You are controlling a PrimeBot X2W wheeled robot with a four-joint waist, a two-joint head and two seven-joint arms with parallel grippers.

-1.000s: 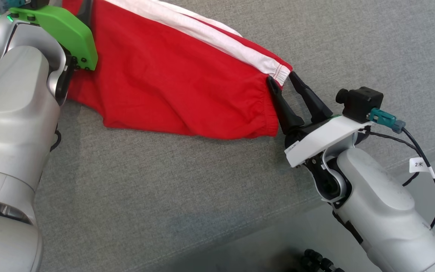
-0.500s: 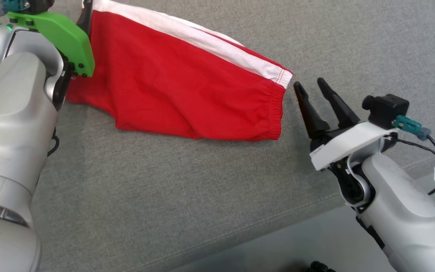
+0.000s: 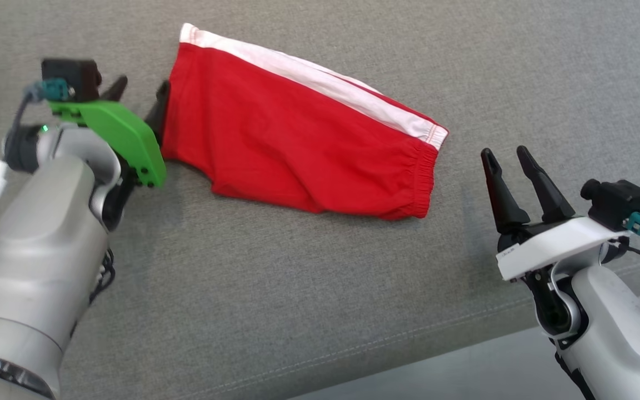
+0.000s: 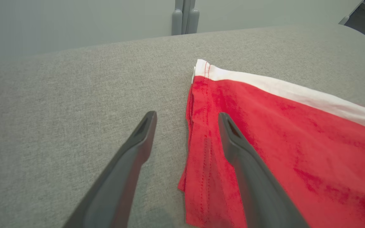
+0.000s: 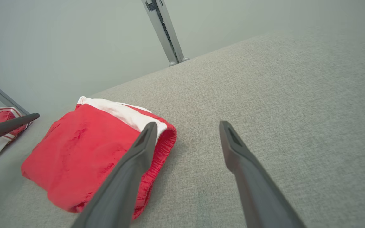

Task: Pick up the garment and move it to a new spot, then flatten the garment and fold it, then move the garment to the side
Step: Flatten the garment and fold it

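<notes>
The red shorts (image 3: 298, 144) with a white side stripe lie folded flat on the grey bench (image 3: 298, 311). Their long axis runs from the leg hem at the far left to the elastic waistband at the near right. The left end effector (image 3: 141, 91) sits right at the hem end, spread wide and empty, one finger above red cloth and the other above bare bench. The right end effector (image 3: 504, 155) is equally wide and empty, standing clear of the waistband to its right. For moving the shorts aside, the left arm looks nearer, already straddling the hem edge.
</notes>
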